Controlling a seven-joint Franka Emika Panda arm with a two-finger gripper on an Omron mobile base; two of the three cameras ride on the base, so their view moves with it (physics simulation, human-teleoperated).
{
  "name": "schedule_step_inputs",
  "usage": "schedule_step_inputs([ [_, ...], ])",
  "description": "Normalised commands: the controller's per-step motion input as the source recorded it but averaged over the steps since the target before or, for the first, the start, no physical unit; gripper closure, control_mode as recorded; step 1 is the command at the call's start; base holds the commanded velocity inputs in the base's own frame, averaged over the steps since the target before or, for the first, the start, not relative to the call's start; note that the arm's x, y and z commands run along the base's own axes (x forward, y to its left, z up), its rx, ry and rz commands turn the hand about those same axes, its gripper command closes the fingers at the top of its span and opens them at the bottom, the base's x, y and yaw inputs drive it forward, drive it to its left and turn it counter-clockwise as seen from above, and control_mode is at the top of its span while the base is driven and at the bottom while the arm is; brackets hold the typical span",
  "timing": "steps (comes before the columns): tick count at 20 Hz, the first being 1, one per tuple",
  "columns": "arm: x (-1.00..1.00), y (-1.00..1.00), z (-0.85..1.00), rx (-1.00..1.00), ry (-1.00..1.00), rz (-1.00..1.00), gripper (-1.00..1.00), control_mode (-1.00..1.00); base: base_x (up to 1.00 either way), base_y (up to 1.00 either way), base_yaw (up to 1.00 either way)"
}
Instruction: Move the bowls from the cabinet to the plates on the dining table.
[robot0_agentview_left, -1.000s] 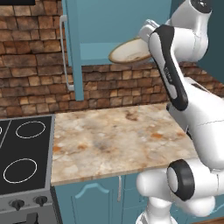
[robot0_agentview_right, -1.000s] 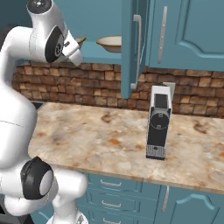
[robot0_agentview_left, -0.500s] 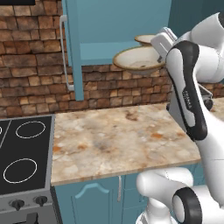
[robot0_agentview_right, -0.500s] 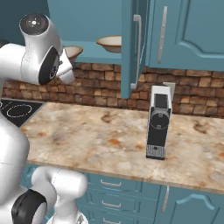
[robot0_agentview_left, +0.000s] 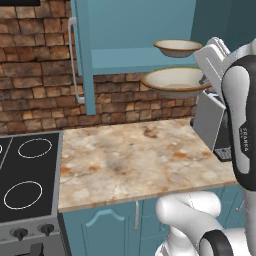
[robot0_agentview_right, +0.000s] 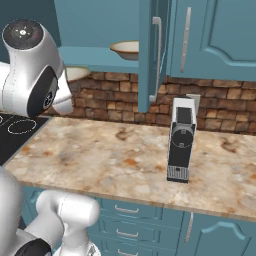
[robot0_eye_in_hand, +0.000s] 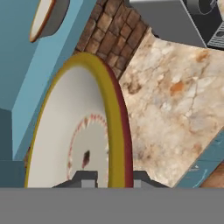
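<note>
**One bowl out of the cabinet, clamped by its rim; the other on the shelf**

Left base view: half a second ago the held bowl (robot0_agentview_left: 176, 81) hung close under the shelf edge; now it sits lower and further out from the cabinet (robot0_agentview_left: 135, 35), in the air above the back of the worktop (robot0_agentview_left: 135, 160). A second ago it was tipped up steeply; now it is nearly level, mouth upward. The arm, which then stood taller in the picture, is bent in at 3 o'clock, its hand against the bowl's right edge. The second bowl (robot0_agentview_left: 177, 47) rests on the cabinet shelf, at about 12 o'clock from the held one and apart from it. A coffee machine (robot0_agentview_left: 212, 125) stands on the worktop below the held bowl, at about 5 o'clock from it.

Right base view: the arm's big joint has dropped and swung toward the camera since the earlier frames. Behind it, at its 3 o'clock, a sliver of the held bowl (robot0_agentview_right: 77, 74) shows. The shelf bowl (robot0_agentview_right: 126, 49) lies higher, at about 1 o'clock, left of the open door.

Hand view: the fingers (robot0_eye_in_hand: 107, 178) are drawn narrow, one tip on each side of the bowl's (robot0_eye_in_hand: 83, 131) tan rim, which rises between them from 6 o'clock toward 12. The cream inside faces 9 o'clock. The shelf bowl (robot0_eye_in_hand: 46, 17) is at 11 o'clock.
</note>
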Motion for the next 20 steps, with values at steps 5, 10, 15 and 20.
schedule_step_inputs([
  [5,-0.84,-0.10,0.00,0.06,0.10,-0.08,1.00,-1.00,0.00,0.00,0.00],
  [10,-0.38,-0.01,-0.04,0.02,0.04,-0.02,1.00,-1.00,0.00,0.00,0.00],
  [15,0.00,0.00,0.00,0.00,0.00,0.00,1.00,-1.00,0.00,0.00,0.00],
  [20,0.00,0.00,0.00,0.00,0.00,0.00,1.00,-1.00,0.00,0.00,0.00],
])
